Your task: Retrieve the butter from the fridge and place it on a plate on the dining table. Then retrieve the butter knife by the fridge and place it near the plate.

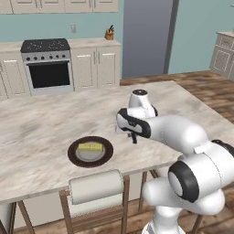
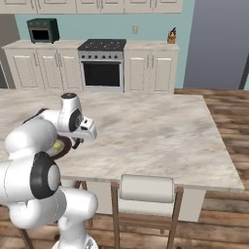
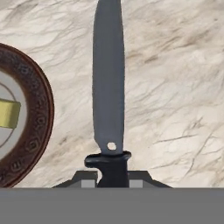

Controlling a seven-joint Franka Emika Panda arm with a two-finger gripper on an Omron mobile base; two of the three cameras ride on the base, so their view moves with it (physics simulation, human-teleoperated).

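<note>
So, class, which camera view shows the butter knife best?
The hand view: the butter knife runs full length, blade out from the pincer, beside the plate. In the left base view it is a dark sliver; I cannot pick it out from the right.

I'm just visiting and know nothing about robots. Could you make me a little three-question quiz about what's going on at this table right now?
1. True or false: the butter already lies on the plate.
2. What does the gripper hold? A) a spoon B) the butter knife C) nothing
3. Fill in: in the hand view, the knife's blade hangs over the bare dining table, beside the plate's ____.

Key: 1 true. 2 B, clamped by its dark handle. 3 rim.
</note>
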